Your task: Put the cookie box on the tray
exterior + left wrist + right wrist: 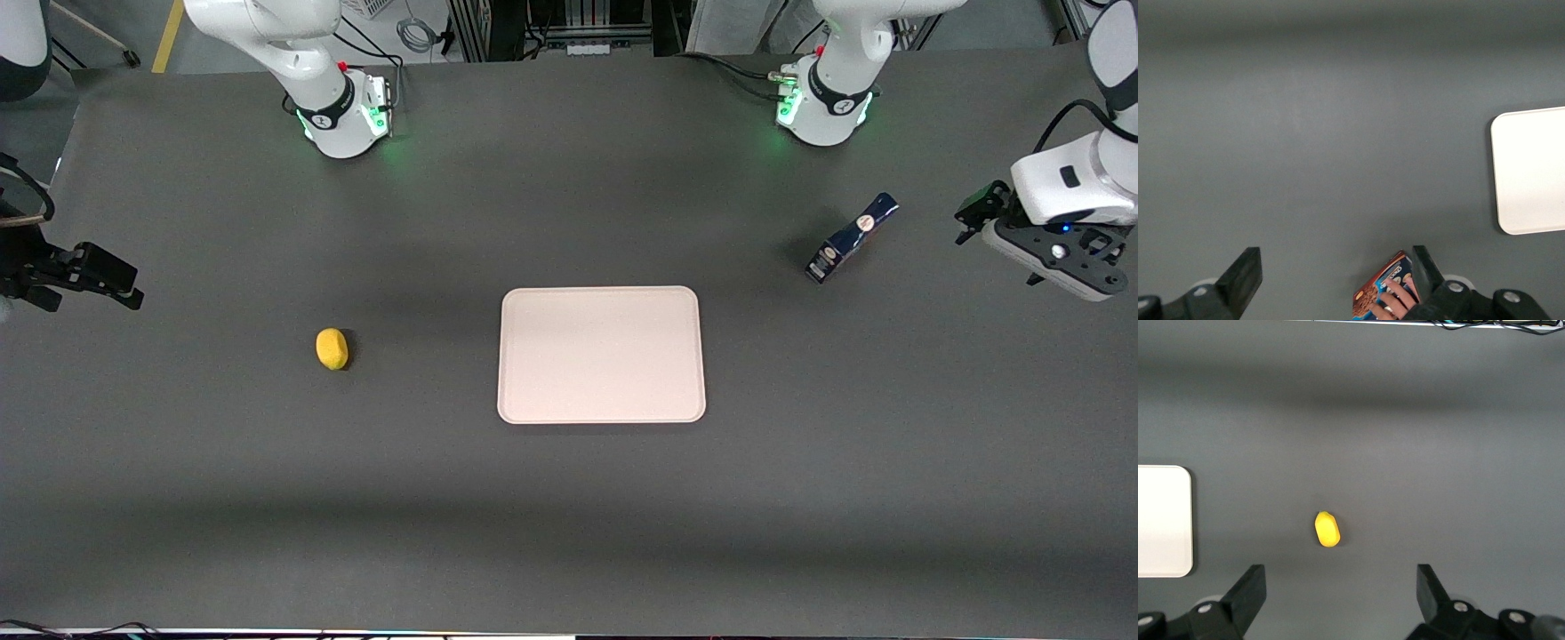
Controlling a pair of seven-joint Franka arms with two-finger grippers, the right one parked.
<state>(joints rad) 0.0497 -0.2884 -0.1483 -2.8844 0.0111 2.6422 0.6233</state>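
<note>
The cookie box [852, 238], a narrow navy carton with a cookie picture, lies on the dark table toward the working arm's end and farther from the front camera than the tray [601, 354]. That tray is flat, pale pinkish-white, and has nothing on it. My gripper [971, 220] hovers beside the box, still closer to the working arm's end of the table, apart from it. In the left wrist view the gripper [1335, 273] is open with part of the cookie box [1381, 293] showing between its fingers, close by one finger, and the tray's [1531, 170] rim is visible.
A yellow lemon-like lump [332, 348] lies on the table toward the parked arm's end, also seen as the lump [1327, 529] in the right wrist view. The working arm's base [822, 102] stands at the table's back edge.
</note>
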